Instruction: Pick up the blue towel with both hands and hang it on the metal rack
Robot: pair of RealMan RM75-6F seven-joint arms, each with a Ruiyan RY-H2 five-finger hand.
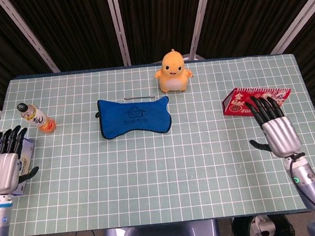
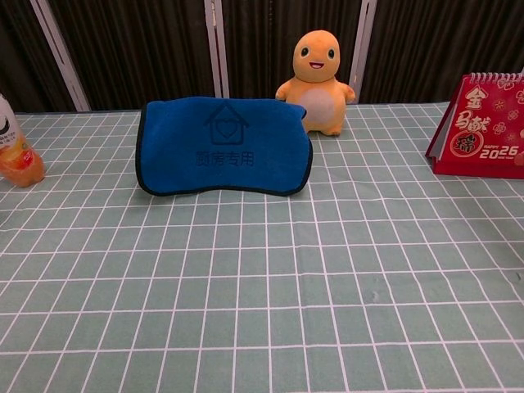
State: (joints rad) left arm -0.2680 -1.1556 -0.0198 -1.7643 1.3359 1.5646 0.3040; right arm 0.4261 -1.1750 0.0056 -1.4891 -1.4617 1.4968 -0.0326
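The blue towel (image 1: pixel 134 117) is seen draped over the metal rack (image 1: pixel 139 99), just in front of the orange toy (image 1: pixel 172 71). Bare green table (image 1: pixel 151 174) is spread all around the towel. The left hand (image 1: pixel 3 167) is held far to the towel's left, at the table edge, fingers spread, nothing held. The right hand (image 1: pixel 274 130) is held far right, by the red calendar (image 1: pixel 255 100), fingers also spread and empty.

Towel (image 1: pixel 134 117) over rack (image 1: pixel 139 98), ctr — toy (image 1: pixel 173 71) behind-right, bottle (image 1: pixel 36 117) left, calendar (image 1: pixel 253 100) right.
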